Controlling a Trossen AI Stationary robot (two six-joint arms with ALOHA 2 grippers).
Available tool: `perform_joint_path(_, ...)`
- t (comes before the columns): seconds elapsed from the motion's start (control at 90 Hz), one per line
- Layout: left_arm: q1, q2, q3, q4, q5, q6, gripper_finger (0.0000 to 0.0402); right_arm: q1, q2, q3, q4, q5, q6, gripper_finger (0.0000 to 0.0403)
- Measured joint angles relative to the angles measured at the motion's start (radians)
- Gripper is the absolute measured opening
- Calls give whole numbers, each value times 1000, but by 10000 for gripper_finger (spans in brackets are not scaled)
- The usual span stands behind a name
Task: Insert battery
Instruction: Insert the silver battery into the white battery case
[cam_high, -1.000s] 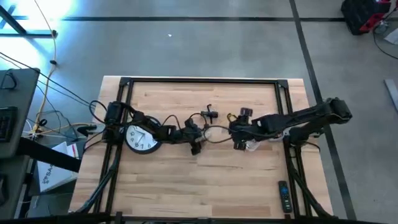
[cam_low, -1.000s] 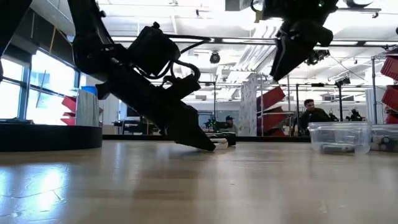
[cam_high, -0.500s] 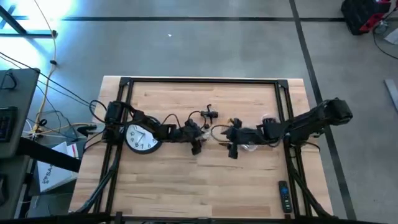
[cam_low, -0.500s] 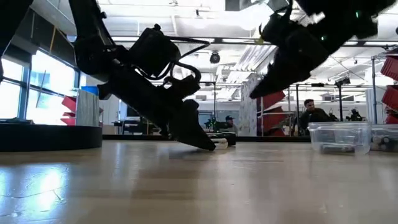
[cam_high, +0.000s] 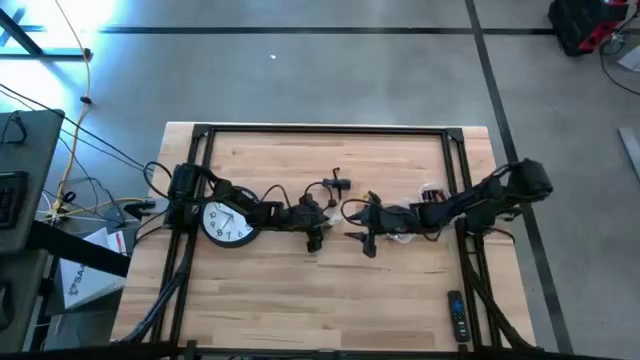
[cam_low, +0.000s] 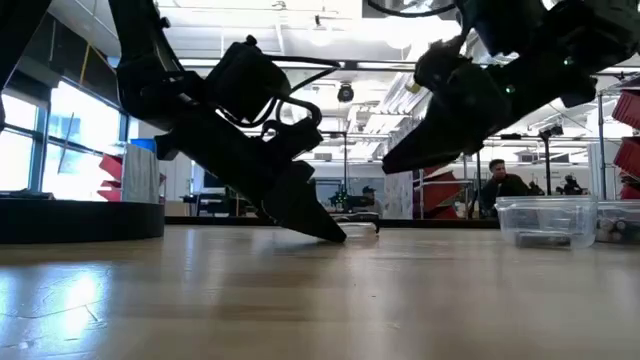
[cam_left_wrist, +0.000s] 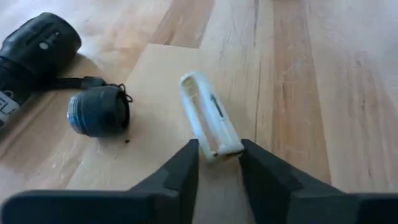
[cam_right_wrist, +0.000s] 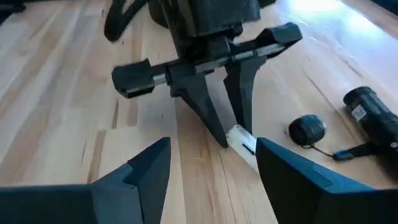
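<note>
A grey concrete floor (cam_high: 330, 75) with dark tape lines surrounds the wooden table (cam_high: 270, 290). Bright windows (cam_low: 60, 140) and ceiling lights (cam_low: 330, 35) light the room.

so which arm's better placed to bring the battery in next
Probably the right. The left gripper is down on the table, closed on one end of the white battery holder, so it is busy bracing it. The right gripper is open, raised and facing the holder, free to move. No battery is visible in it.

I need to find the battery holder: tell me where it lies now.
The white battery holder lies on the table's middle, one end pinched by the left end effector, beside the flashlight cap.
</note>
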Motion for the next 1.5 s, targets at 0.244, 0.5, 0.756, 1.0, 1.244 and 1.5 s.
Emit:
perform_joint_path(0.244,-41,0,0,13,-77,123,56,0,25,11,-3,-5,-51,204)
perform_joint_path(0.5,-145,-1,17,32,-293,360,60,0,28,11,-7,-8,-87,204)
perform_joint_path(0.756,-235,-1,59,32,-529,612,59,0,28,10,14,-47,-101,204)
perform_joint_path(1.0,-258,-1,75,34,-554,650,59,0,28,10,23,-47,-155,204)
perform_joint_path(1.244,-256,-2,75,37,-555,630,60,0,-13,34,-63,-46,-200,204)
perform_joint_path(1.5,-225,-3,76,20,-467,560,60,-8,-139,144,-464,27,-195,204)
